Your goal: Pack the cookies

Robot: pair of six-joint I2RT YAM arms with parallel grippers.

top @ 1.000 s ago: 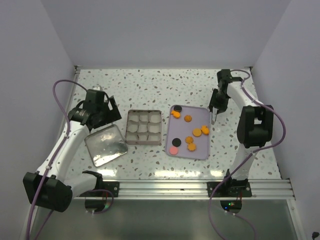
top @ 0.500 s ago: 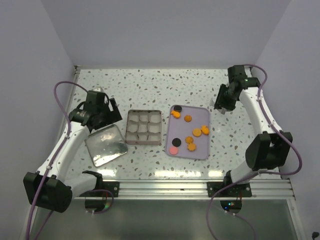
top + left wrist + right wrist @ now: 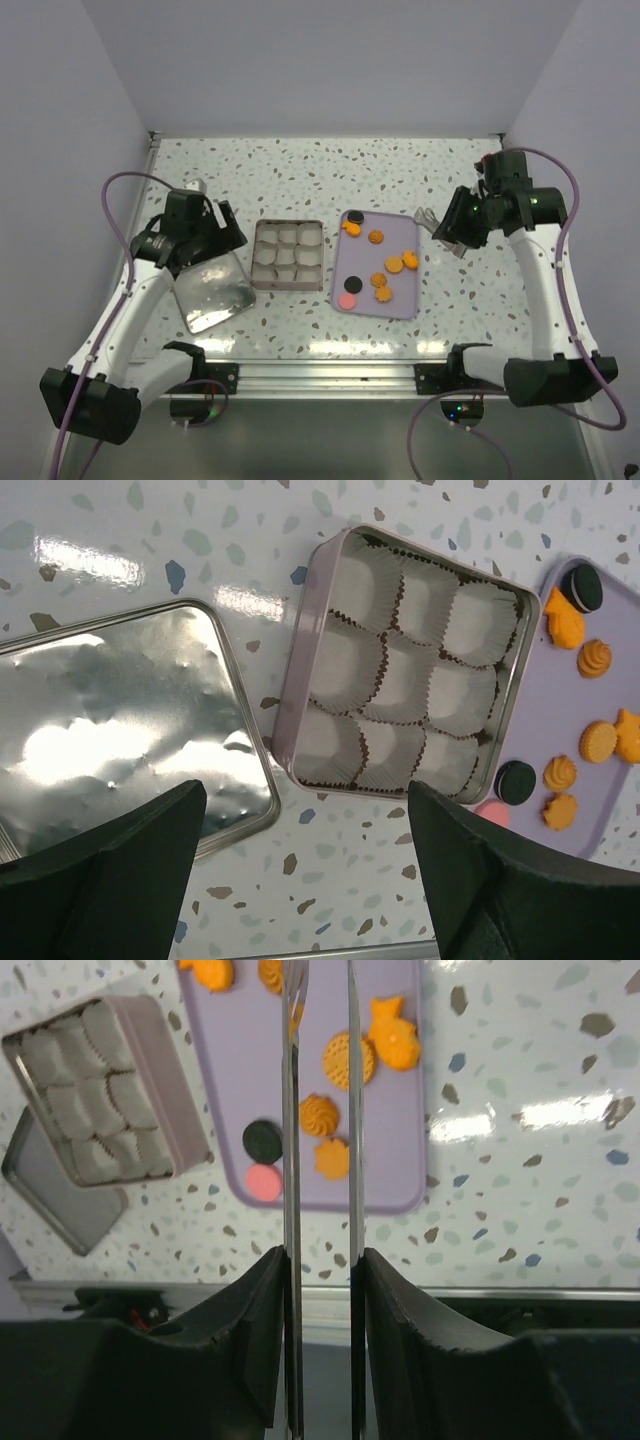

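Counting cookies: nine in all, six orange, two black, one pink, every one lying on the tray.
Tray: one, lavender, flat on the speckled table, just beside the tin at its 3 o'clock.
Black cookies: two, one at the tray's 11 o'clock corner, the other toward 7 o'clock.
Pink cookie: one, at the tray's 7 o'clock corner, just beside the nearer black one.
Orange cookies: six, scattered from 11 o'clock across the middle to 3 o'clock.
Tin: one, square, uncovered.
Paper cups: nine, white, three rows of three inside the tin.
Lid: one, shiny, flat on the table at 8 o'clock from the tin.
Left gripper: jaws spread wide, holding nothing, above the lid's far edge, at 9 o'clock from the tin.
Right gripper: part open, holding metal tongs with nothing between their two long arms, at 2 o'clock from the tray.
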